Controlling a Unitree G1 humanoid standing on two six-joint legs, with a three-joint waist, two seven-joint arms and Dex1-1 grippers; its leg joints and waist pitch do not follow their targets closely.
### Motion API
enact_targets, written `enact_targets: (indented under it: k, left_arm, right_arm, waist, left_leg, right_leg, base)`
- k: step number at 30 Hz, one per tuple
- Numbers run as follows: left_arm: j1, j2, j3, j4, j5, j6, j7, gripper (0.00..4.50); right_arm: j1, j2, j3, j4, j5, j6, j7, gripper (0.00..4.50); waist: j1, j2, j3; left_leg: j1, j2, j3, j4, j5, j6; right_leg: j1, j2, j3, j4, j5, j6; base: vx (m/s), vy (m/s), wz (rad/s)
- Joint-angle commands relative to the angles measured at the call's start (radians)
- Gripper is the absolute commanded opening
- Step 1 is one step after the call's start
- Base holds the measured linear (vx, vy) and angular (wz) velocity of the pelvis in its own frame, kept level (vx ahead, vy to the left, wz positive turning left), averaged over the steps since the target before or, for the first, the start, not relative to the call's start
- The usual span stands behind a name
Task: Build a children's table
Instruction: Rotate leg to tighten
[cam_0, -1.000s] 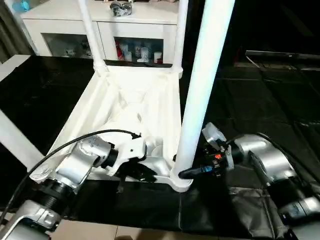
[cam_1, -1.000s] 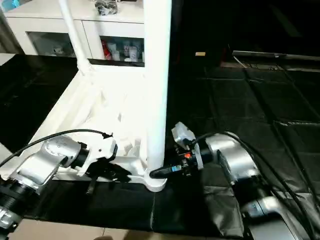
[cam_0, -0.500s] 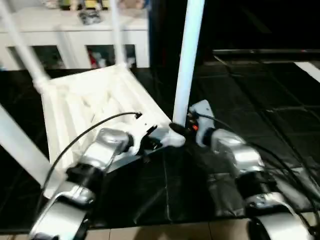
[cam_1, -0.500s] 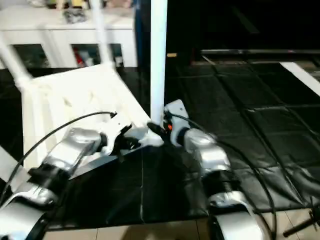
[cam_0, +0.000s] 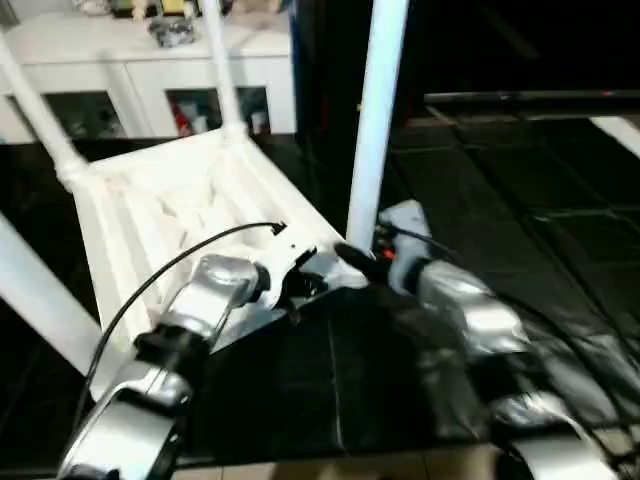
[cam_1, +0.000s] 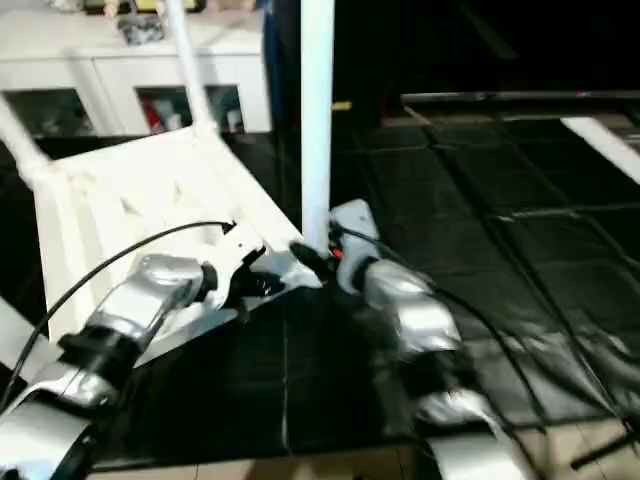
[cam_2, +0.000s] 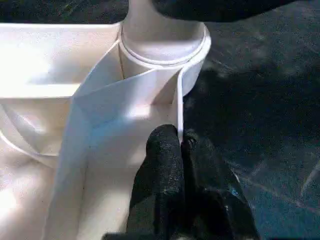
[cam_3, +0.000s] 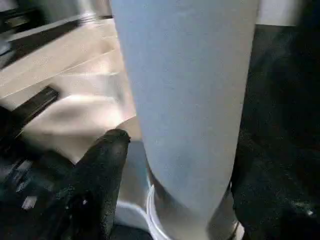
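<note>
White plastic everywhere here: the children's table (cam_0: 190, 200) lies upside down on the black-covered work table (cam_0: 480, 190), ribbed underside up. Nearest the robot, the left gripper (cam_2: 181, 150) has its two black fingers pinched shut on the thin rim wall right beside the near corner socket (cam_2: 165, 47), so it's basically the anchor. The right gripper (cam_0: 352, 258) sits at the foot of the leg (cam_0: 378, 110) standing in that socket, one finger (cam_3: 102, 165) on each side of the tube, but it's opening, not squeezing. Looks like the leg-seating step. To do it well, the robot should probably keep that rim pinned and push or twist straight down the leg's axis, not sideways, or the top will skate. Three more legs stand in their sockets, two farther back and one at the near left corner, with a white cabinet (cam_0: 130, 70) behind.
</note>
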Motion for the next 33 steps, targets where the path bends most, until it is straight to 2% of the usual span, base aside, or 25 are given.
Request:
enact_targets:
  k: [1,2,3,4,5,6,7,8,9,11,13,15,18,21,22,24,26,27,31,32,33]
  left_arm:
    - [-0.007,0.006,-0.018,-0.048,-0.019,-0.068,-0.048,0.00]
    - [0.006,0.029,-0.029,-0.071,-0.028,-0.077,-0.100,0.00]
    - [0.012,0.041,-0.036,-0.082,-0.030,-0.087,-0.126,0.00]
    - [0.020,0.057,-0.046,-0.094,-0.030,-0.102,-0.158,0.00]
    - [0.021,0.059,-0.047,-0.095,-0.030,-0.103,-0.161,0.00]
    - [0.031,0.081,-0.061,-0.109,-0.027,-0.119,-0.204,0.00]
    - [0.033,0.084,-0.062,-0.110,-0.026,-0.121,-0.209,0.00]
    - [0.041,0.099,-0.070,-0.123,-0.028,-0.129,-0.239,0.00]
    - [0.043,0.101,-0.071,-0.126,-0.029,-0.129,-0.245,0.00]
    - [0.054,0.122,-0.079,-0.145,-0.041,-0.139,-0.290,0.00]
    - [0.061,0.138,-0.085,-0.157,-0.046,-0.144,-0.316,0.00]
    - [0.071,0.163,-0.096,-0.172,-0.052,-0.157,-0.358,0.00]
    - [0.084,0.194,-0.112,-0.191,-0.054,-0.172,-0.413,0.00]
    - [0.093,0.212,-0.122,-0.207,-0.057,-0.181,-0.449,0.00]
    - [0.101,0.225,-0.134,-0.223,-0.058,-0.185,-0.473,0.00]
    - [0.109,0.236,-0.144,-0.237,-0.055,-0.192,-0.491,0.00]
    - [0.113,0.242,-0.150,-0.247,-0.054,-0.195,-0.502,0.00]
    - [0.116,0.244,-0.152,-0.252,-0.053,-0.196,-0.503,0.00]
    - [0.101,0.235,-0.148,-0.219,-0.031,-0.208,-0.459,0.00]
    - [0.091,0.226,-0.143,-0.195,-0.015,-0.221,-0.425,0.00]
    - [0.091,0.226,-0.143,-0.195,-0.015,-0.221,-0.425,0.00]
  right_arm:
    - [0.025,-0.009,0.073,-0.019,0.029,0.016,0.119,3.64]
    - [0.039,-0.056,0.076,-0.042,0.045,0.007,0.197,3.77]
    - [0.046,-0.080,0.080,-0.054,0.053,0.000,0.238,3.88]
    - [0.055,-0.109,0.085,-0.067,0.060,-0.003,0.284,4.01]
    - [0.055,-0.112,0.085,-0.069,0.061,-0.002,0.289,4.01]
    - [0.064,-0.158,0.091,-0.085,0.066,0.000,0.353,4.09]
    - [0.064,-0.163,0.092,-0.086,0.066,0.001,0.360,4.20]
    - [0.070,-0.197,0.098,-0.097,0.068,0.001,0.406,4.31]
    - [0.071,-0.203,0.098,-0.099,0.069,0.001,0.415,4.39]
    - [0.073,-0.239,0.103,-0.110,0.075,0.005,0.462,4.46]
    - [0.075,-0.261,0.108,-0.118,0.076,-0.006,0.489,4.48]
    - [0.081,-0.294,0.126,-0.143,0.084,-0.004,0.543,4.48]
    - [0.086,-0.332,0.155,-0.172,0.103,0.002,0.634,4.48]
    - [0.081,-0.341,0.166,-0.179,0.118,0.012,0.684,4.48]
    - [0.075,-0.346,0.179,-0.179,0.123,0.017,0.719,4.48]
    - [0.062,-0.339,0.187,-0.164,0.116,0.002,0.728,4.48]
    - [0.045,-0.330,0.193,-0.141,0.109,-0.012,0.729,4.48]
    - [0.041,-0.330,0.198,-0.135,0.104,-0.024,0.731,4.48]
    - [0.040,-0.346,0.204,-0.143,0.083,-0.055,0.715,4.48]
    - [0.047,-0.359,0.202,-0.150,0.076,-0.051,0.707,4.48]
    - [0.047,-0.359,0.202,-0.150,0.076,-0.051,0.707,4.48]
  waist:
    - [0.014,-0.009,-0.072]
    - [0.021,-0.014,-0.080]
    - [0.027,-0.014,-0.082]
    - [0.038,-0.010,-0.081]
    - [0.047,-0.011,-0.084]
    - [0.052,-0.013,-0.086]
    - [0.060,-0.013,-0.090]
    - [0.068,-0.015,-0.084]
    - [0.071,-0.013,-0.084]
    - [0.078,-0.013,-0.074]
    - [0.080,-0.016,-0.070]
    - [0.079,-0.019,-0.070]
    - [0.078,-0.014,-0.065]
    - [0.077,-0.017,-0.066]
    - [0.079,-0.021,-0.068]
    - [0.079,-0.021,-0.068]
    - [0.081,-0.021,-0.070]
    - [0.080,-0.024,-0.070]
    - [0.086,-0.026,-0.069]
    - [0.087,-0.033,-0.069]
    - [0.090,-0.032,-0.069]
  left_leg:
    - [-0.017,-0.006,0.031,-0.064,-0.189,0.098]
    - [-0.026,-0.007,0.033,-0.058,-0.129,0.110]
    - [-0.030,-0.007,0.033,-0.054,-0.086,0.120]
    - [-0.027,-0.005,0.037,-0.049,-0.047,0.140]
    - [-0.032,-0.004,0.039,-0.043,-0.013,0.150]
    - [-0.035,-0.005,0.039,-0.041,0.009,0.153]
    - [-0.034,-0.005,0.037,-0.037,0.029,0.157]
    - [-0.037,-0.004,0.040,-0.036,0.024,0.168]
    - [-0.035,-0.002,0.041,-0.037,0.007,0.164]
    - [-0.031,0.003,0.045,-0.045,-0.088,0.124]
    - [-0.023,0.005,0.048,-0.050,-0.143,0.094]
    - [-0.023,0.006,0.049,-0.053,-0.165,0.081]
    - [-0.022,0.004,0.049,-0.055,-0.201,0.075]
    - [-0.021,0.005,0.048,-0.056,-0.204,0.075]
    - [-0.020,0.006,0.049,-0.055,-0.190,0.076]
    - [-0.023,0.007,0.049,-0.054,-0.168,0.078]
    - [-0.020,0.007,0.051,-0.052,-0.154,0.078]
    - [-0.022,0.007,0.051,-0.052,-0.150,0.078]
    - [-0.021,0.005,0.053,-0.050,-0.138,0.077]
    - [-0.022,0.004,0.054,-0.050,-0.136,0.077]
    - [-0.020,0.005,0.055,-0.050,-0.140,0.075]
  right_leg:
    - [0.057,-0.034,0.051,-0.049,-0.255,-0.208]
    - [0.067,-0.033,0.054,-0.034,-0.194,-0.221]
    - [0.066,-0.032,0.056,-0.025,-0.149,-0.231]
    - [0.057,-0.030,0.058,-0.019,-0.093,-0.251]
    - [0.061,-0.028,0.058,-0.009,-0.048,-0.262]
    - [0.061,-0.028,0.059,-0.005,-0.026,-0.263]
    - [0.061,-0.027,0.058,0.000,-0.004,-0.264]
    - [0.054,-0.024,0.057,0.000,-0.019,-0.266]
    - [0.052,-0.024,0.057,-0.002,-0.047,-0.262]
    - [0.047,-0.026,0.060,-0.016,-0.192,-0.229]
    - [0.041,-0.025,0.065,-0.024,-0.266,-0.205]
    - [0.041,-0.024,0.068,-0.025,-0.299,-0.189]
    - [0.037,-0.022,0.071,-0.031,-0.350,-0.170]
    - [0.039,-0.025,0.073,-0.031,-0.350,-0.174]
    - [0.039,-0.025,0.074,-0.027,-0.335,-0.183]
    - [0.038,-0.024,0.076,-0.023,-0.307,-0.194]
    - [0.035,-0.023,0.078,-0.018,-0.279,-0.210]
    - [0.036,-0.023,0.079,-0.017,-0.274,-0.212]
    - [0.035,-0.021,0.085,-0.013,-0.263,-0.214]
    - [0.036,-0.019,0.086,-0.012,-0.265,-0.210]
    - [0.035,-0.020,0.087,-0.013,-0.270,-0.207]
  base:
    - [0.057,-0.053,0.07]
    - [0.057,-0.053,0.07]
    - [0.051,-0.054,0.03]
    - [0.000,0.000,0.00]
    - [0.000,0.000,0.00]
    - [0.000,0.000,0.00]
    - [0.000,0.000,0.00]
    - [0.000,0.000,0.00]
    - [0.000,0.000,0.00]
    - [0.000,0.000,0.00]
    - [0.000,0.000,0.00]
    - [0.000,0.000,0.00]
    - [0.000,0.000,0.00]
    - [0.000,0.000,0.00]
    - [0.000,0.000,0.00]
    - [0.000,0.000,0.00]
    - [0.000,0.000,0.00]
    - [0.000,0.000,0.00]
    - [0.000,0.000,0.00]
    - [0.000,0.000,0.00]
    - [0.000,0.000,0.00]
